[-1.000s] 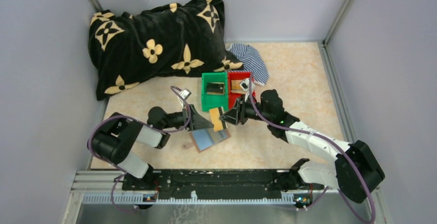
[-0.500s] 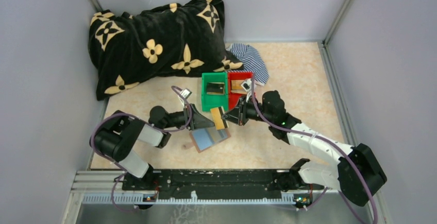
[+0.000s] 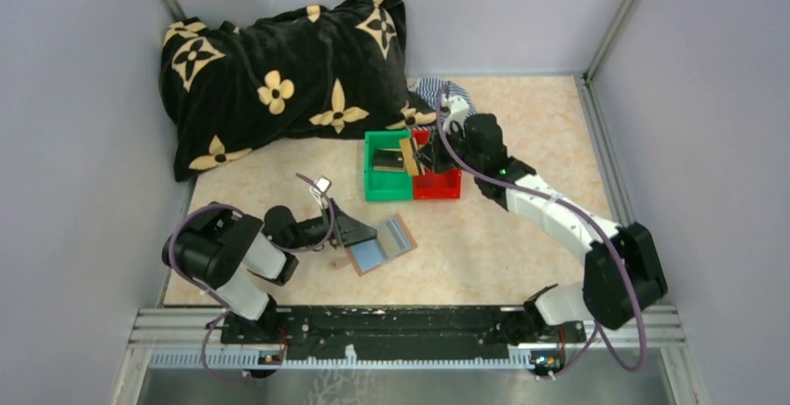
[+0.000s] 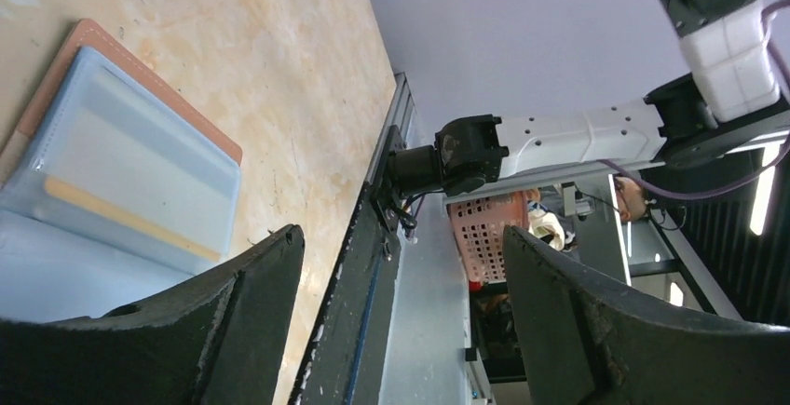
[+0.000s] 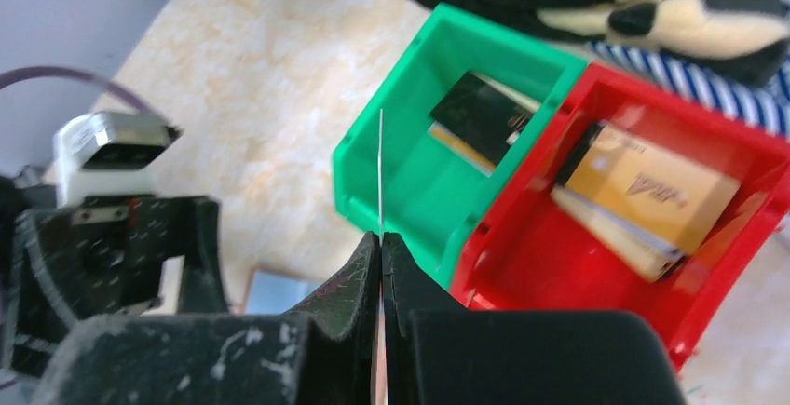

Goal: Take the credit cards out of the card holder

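The card holder (image 3: 384, 245) lies open and flat on the table, blue-grey and tan panels up; the left wrist view shows its blue panel (image 4: 121, 172). Just left of it my left gripper (image 3: 361, 232) stands open and empty (image 4: 401, 275). Above the seam between the green bin (image 3: 377, 186) and the red bin (image 3: 447, 186), my right gripper (image 3: 424, 155) is shut on a gold credit card (image 3: 408, 155). In the right wrist view that card (image 5: 381, 172) is edge-on, rising from the shut gripper (image 5: 382, 237). Several cards lie in each bin, a dark one on top in the green and a gold one on top (image 5: 643, 186) in the red.
A black cushion with cream flowers (image 3: 279, 70) fills the back left. A striped cloth (image 3: 461, 107) lies behind the bins. Grey walls close the table on three sides, and the arms' base rail (image 3: 391, 326) runs along the near edge.
My right gripper closed on the gold card and carried it from beside the card holder back to above the bins. My left gripper opened, let go of the holder and drew back slightly.
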Robot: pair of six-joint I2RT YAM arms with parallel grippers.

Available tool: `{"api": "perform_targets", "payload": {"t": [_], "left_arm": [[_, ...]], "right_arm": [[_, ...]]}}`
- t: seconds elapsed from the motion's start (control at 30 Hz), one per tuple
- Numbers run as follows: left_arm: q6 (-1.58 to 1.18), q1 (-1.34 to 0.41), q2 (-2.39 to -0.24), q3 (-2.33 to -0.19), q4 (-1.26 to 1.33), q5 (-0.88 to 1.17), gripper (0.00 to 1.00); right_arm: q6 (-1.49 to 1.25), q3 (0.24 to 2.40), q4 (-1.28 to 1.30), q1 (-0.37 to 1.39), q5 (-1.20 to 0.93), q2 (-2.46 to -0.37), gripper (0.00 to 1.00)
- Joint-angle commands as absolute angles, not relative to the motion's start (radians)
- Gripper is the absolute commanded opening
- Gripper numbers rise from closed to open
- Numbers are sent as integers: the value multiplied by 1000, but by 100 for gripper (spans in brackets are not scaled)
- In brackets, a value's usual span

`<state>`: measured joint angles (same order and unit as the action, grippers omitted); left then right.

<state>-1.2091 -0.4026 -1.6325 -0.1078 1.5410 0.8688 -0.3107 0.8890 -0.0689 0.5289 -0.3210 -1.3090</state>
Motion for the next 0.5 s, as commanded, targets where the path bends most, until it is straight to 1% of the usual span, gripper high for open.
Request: {"api": "perform_targets", "payload": {"t": [0.0,0.1,0.17,0.27,0.4,0.47], "left_arm": [[-1168,-397,-1587,-96,1660,852,84],[-1137,-397,-1529,-97,1576,848,84],[-1078,-397,-1462,-97,1460,837,84],[-941,-396,-1312,-127,1171,803,83],[-725,-396,-1100,-211,662,699,83],[-695,-395,-1027,-225,584,651,83]], "right_arm": [[-170,1055,-18,533,-222,-1439,0],[-104,1167,28,557,-153,-1538,0],[-63,1239,64,580,-104,-1603,0],[-5,1336,113,617,-22,-1713,0],[36,1434,144,653,35,-1829,0],[48,1458,143,666,47,-1875,0]]}}
